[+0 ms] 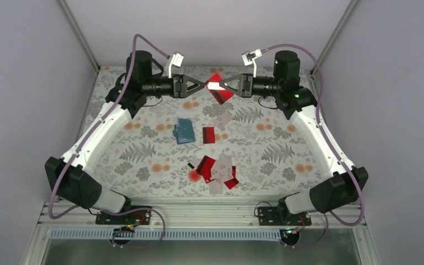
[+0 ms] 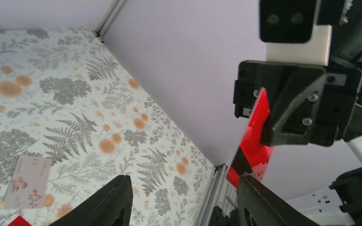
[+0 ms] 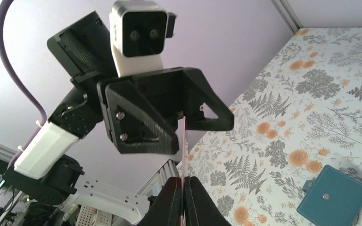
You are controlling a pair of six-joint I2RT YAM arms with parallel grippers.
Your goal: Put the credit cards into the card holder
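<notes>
My right gripper (image 1: 221,85) is shut on a bright red credit card (image 1: 219,88) and holds it in the air over the far middle of the table. In the right wrist view the card (image 3: 185,141) shows edge-on, pinched between my fingertips (image 3: 172,197). My left gripper (image 1: 201,85) faces it, open, with the card's free end (image 2: 253,136) close to its right finger (image 2: 264,205). The teal card holder (image 1: 185,131) lies flat at mid-table; it also shows in the right wrist view (image 3: 334,195). A red card (image 1: 208,134) and a pale card (image 1: 222,118) lie near it.
A pile of red and pale cards (image 1: 219,168) lies nearer the front, with a round red blob (image 1: 193,175) and a tiny black piece (image 1: 191,165) at its left. Grey walls close in the table on three sides. A pale card (image 2: 28,181) shows below the left gripper.
</notes>
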